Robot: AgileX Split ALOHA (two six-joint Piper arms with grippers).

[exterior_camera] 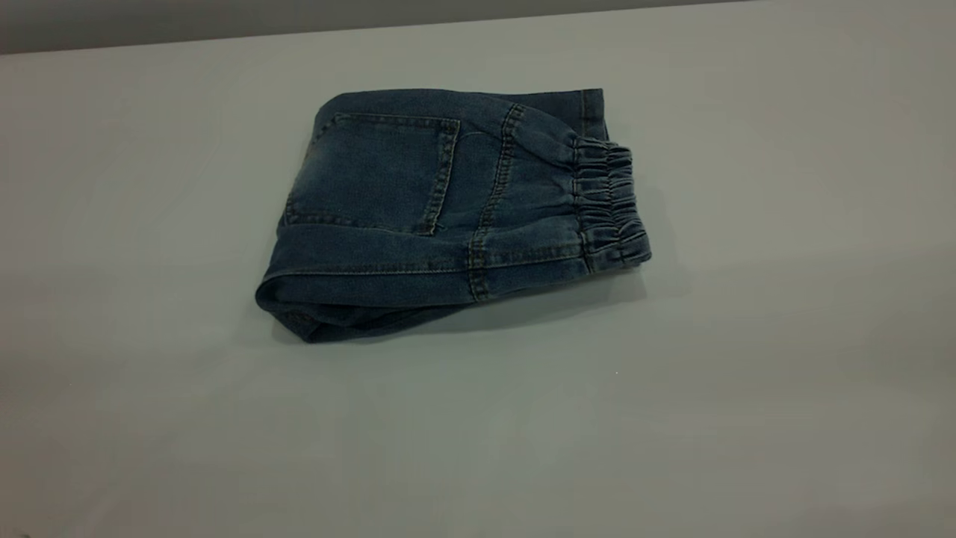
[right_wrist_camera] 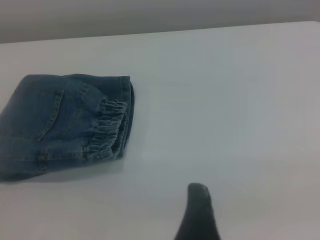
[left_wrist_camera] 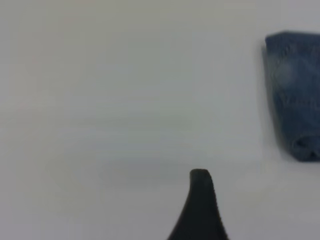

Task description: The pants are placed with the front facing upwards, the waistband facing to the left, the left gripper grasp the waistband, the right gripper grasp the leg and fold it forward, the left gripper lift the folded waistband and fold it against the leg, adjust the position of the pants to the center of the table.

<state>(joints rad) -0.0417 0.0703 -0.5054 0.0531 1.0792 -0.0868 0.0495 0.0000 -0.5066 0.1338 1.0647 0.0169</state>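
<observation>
The pants (exterior_camera: 448, 209) lie folded into a compact bundle near the middle of the table (exterior_camera: 784, 336), long axis running left to right in the exterior view. The waistband (exterior_camera: 609, 205) points right, the fold edge left, and a patch pocket (exterior_camera: 377, 172) faces up. Neither tool touches the pants; only one fingertip of the left tool (left_wrist_camera: 200, 210) and of the right tool (right_wrist_camera: 199, 215) shows, so I cannot tell how far either is open.

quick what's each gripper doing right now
Left gripper: cannot be told, away from the pants.
Right gripper: cannot be told, holding nothing visible.
</observation>
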